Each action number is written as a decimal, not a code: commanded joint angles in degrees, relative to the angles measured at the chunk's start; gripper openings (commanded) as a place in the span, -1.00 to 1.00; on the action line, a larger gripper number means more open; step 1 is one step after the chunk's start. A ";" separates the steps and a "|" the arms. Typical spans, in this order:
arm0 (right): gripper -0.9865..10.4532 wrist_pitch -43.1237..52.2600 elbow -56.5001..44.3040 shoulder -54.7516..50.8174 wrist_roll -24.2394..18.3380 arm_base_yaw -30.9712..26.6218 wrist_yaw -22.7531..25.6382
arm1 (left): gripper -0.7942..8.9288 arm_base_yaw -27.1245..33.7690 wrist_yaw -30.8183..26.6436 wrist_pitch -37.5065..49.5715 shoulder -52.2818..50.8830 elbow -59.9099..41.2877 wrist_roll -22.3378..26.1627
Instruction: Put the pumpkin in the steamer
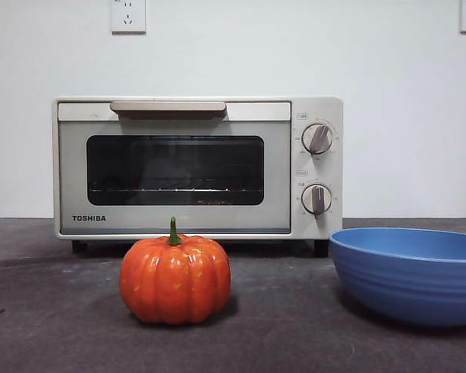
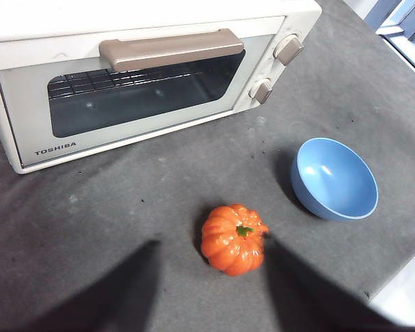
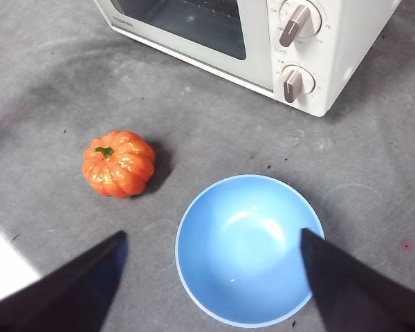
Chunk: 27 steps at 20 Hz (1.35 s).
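Observation:
The orange pumpkin point(image 1: 175, 278) with its green stem stands upright on the dark grey table, in front of the steamer point(image 1: 194, 165), whose door is closed. The left wrist view shows the pumpkin point(image 2: 234, 239) and the cream-white steamer point(image 2: 145, 76) behind it. My left gripper point(image 2: 211, 304) hangs open high above the table, with the pumpkin just ahead of its jaws. My right gripper point(image 3: 211, 297) is open too, high over the blue bowl, with the pumpkin point(image 3: 118, 164) off to one side and the steamer point(image 3: 277, 41) beyond. No arm shows in the front view.
A blue ribbed bowl point(image 1: 412, 272) sits empty on the table to the right of the pumpkin; the bowl point(image 2: 334, 178) point(image 3: 247, 247) shows in both wrist views. The table's edge point(image 2: 394, 277) runs close to the bowl. A white wall stands behind the steamer.

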 commanded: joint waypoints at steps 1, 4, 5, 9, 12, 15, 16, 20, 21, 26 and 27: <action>-0.04 0.28 1.03 0.37 0.55 0.31 -0.11 | 0.06 -0.22 0.31 0.22 0.31 1.09 0.87; 0.04 0.35 1.03 0.42 0.63 0.87 -0.13 | 0.07 -0.22 0.31 0.22 0.31 1.09 0.83; 0.04 0.66 1.03 0.57 0.66 1.73 -0.13 | 0.07 -0.22 0.31 0.22 0.31 1.09 0.83; 0.04 3.56 1.62 3.08 2.36 6.88 -0.17 | 0.05 -0.22 0.31 0.22 0.31 1.09 0.83; 0.04 6.08 4.33 8.11 2.97 12.85 -0.09 | -0.49 -0.22 0.31 0.26 0.31 1.09 0.87; 0.04 8.09 8.61 15.34 2.89 19.67 0.81 | -0.81 -0.22 0.31 0.33 0.31 1.09 0.87; 0.04 8.72 10.03 17.99 2.84 21.94 1.44 | -0.81 -0.22 0.31 0.39 0.31 1.09 0.87; 0.06 10.27 14.97 27.98 1.73 28.46 2.86 | -0.81 -0.22 0.31 0.39 0.31 1.09 0.85; 0.11 10.40 15.96 30.05 1.36 29.83 4.28 | -0.81 -0.22 0.31 0.39 0.31 1.09 0.85; 0.15 12.33 17.73 39.54 0.33 34.51 8.55 | -0.81 -0.22 0.31 0.33 0.31 1.09 0.83; 0.15 12.79 17.73 41.07 0.31 35.23 9.29 | -0.81 -0.22 0.31 0.28 0.31 1.09 0.85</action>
